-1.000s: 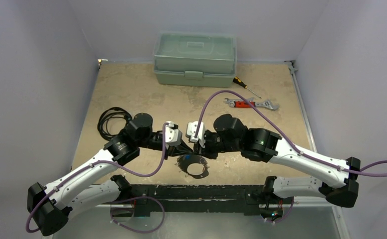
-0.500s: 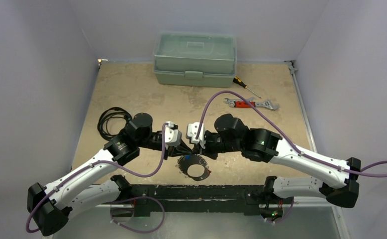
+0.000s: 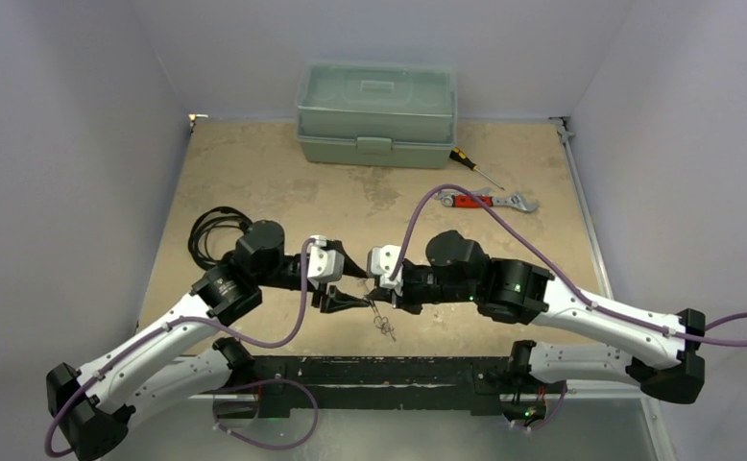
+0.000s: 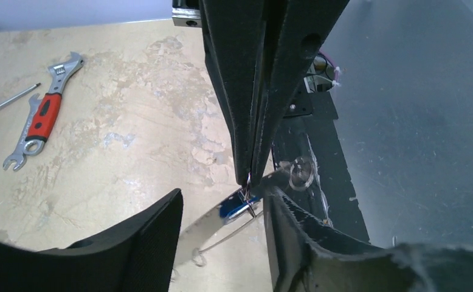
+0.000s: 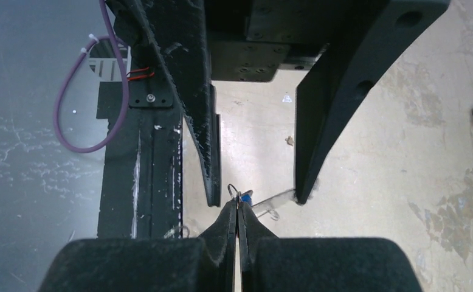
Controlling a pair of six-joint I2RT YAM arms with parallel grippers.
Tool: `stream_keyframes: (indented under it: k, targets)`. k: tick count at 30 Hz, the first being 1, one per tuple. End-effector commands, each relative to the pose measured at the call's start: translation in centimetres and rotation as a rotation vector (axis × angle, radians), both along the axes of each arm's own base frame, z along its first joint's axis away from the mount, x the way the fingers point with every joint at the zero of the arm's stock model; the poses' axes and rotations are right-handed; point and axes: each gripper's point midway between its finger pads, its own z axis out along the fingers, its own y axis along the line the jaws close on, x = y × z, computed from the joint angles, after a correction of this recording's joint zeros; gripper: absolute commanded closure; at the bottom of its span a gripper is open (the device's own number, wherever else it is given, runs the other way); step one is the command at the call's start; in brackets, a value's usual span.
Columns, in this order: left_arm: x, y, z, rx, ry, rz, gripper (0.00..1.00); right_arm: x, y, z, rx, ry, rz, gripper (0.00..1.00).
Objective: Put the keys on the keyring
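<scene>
Presently, the right gripper (image 5: 237,212) is seen pressed fully shut, with the thin wire of the keyring (image 3: 383,323) pinched between its tips. The loop of the ring is seen hanging below those tips, above the table (image 3: 254,163). A key (image 4: 233,208) with a blue tag is observed on the wire, just beside the pinch point. The left gripper (image 3: 353,301) is found facing the right one tip to tip. Its fingers (image 5: 207,158) are spread moderately apart, one on either side of the pinched wire. Whether either finger touches the wire cannot be told. Both grippers and the ring are located well apart from the box (image 3: 376,113), on its arm-base side and roughly in line with its middle. A screwdriver (image 3: 473,168) is noted just beside the box's right front corner. A wrench (image 3: 485,200) is noted near that tool, further from the box. A coiled cable (image 3: 214,233) is recorded well apart from the box, off its left front.
</scene>
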Motion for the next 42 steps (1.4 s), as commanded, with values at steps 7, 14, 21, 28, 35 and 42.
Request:
stream_keyframes:
  k: [7, 14, 21, 28, 35, 42]
  targets:
    - [1.7, 0.9, 5.4, -0.13, -0.155, 0.122, 0.33, 0.8, -0.1, 5.4, 0.233, -0.109, -0.053, 1.0]
    - [2.3, 1.5, 5.8, -0.162, -0.181, 0.18, 0.33, 0.7, -1.0, 7.5, 0.383, -0.159, -0.075, 1.0]
    - [1.5, 0.4, 5.5, -0.173, -0.158, 0.085, 0.44, 0.1, -0.8, 8.0, 0.447, -0.166, -0.039, 1.0]
    - [0.7, 0.2, 5.3, -0.185, -0.16, 0.027, 0.67, 0.0, -0.6, 7.5, 0.444, -0.164, -0.031, 1.0]
    - [0.5, 0.2, 5.3, -0.184, -0.173, 0.014, 1.0, 0.1, -0.6, 8.1, 0.466, -0.174, -0.036, 1.0]
    - [0.6, 0.4, 5.5, -0.183, -0.188, 0.029, 1.0, -0.4, -1.6, 9.6, 0.527, -0.191, -0.032, 1.0]
